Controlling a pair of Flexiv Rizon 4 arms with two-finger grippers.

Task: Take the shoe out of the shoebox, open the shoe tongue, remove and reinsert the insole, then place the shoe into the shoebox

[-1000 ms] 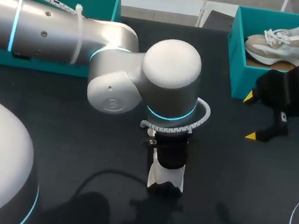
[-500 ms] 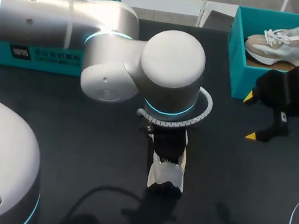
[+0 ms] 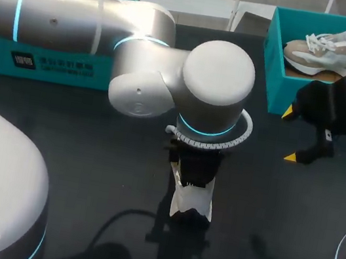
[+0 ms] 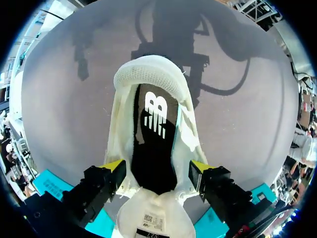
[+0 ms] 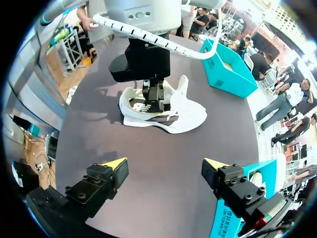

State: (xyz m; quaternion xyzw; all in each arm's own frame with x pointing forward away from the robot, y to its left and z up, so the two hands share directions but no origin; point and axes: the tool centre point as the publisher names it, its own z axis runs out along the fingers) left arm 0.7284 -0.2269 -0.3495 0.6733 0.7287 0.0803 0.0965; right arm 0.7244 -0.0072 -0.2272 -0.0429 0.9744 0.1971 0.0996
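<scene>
A white shoe (image 4: 148, 82) lies on the dark table (image 3: 89, 155), its heel toward the near edge. Its black insole (image 4: 153, 144) with a white logo sits inside it, and the white tongue (image 4: 153, 218) is folded back under my left wrist. My left gripper (image 4: 157, 167) stands straight down over the shoe's opening, open, one yellow tip at each side of the collar. In the head view the arm hides most of the shoe (image 3: 192, 206). My right gripper (image 3: 291, 135) hangs open in front of the teal shoebox (image 3: 273, 66) at the back right, holding nothing; its own view shows the shoe (image 5: 178, 116) ahead.
A second pale shoe (image 3: 328, 52) with white laces lies in the back-right shoebox. Another teal box (image 3: 38, 60) stands at the back left, behind my left arm. Bare tabletop lies between the shoe and my right gripper (image 5: 166, 166).
My left gripper has gone from shut to wide open above the shoe, and its arm has shifted a little to the right. The shoe and the right arm have stayed put.
</scene>
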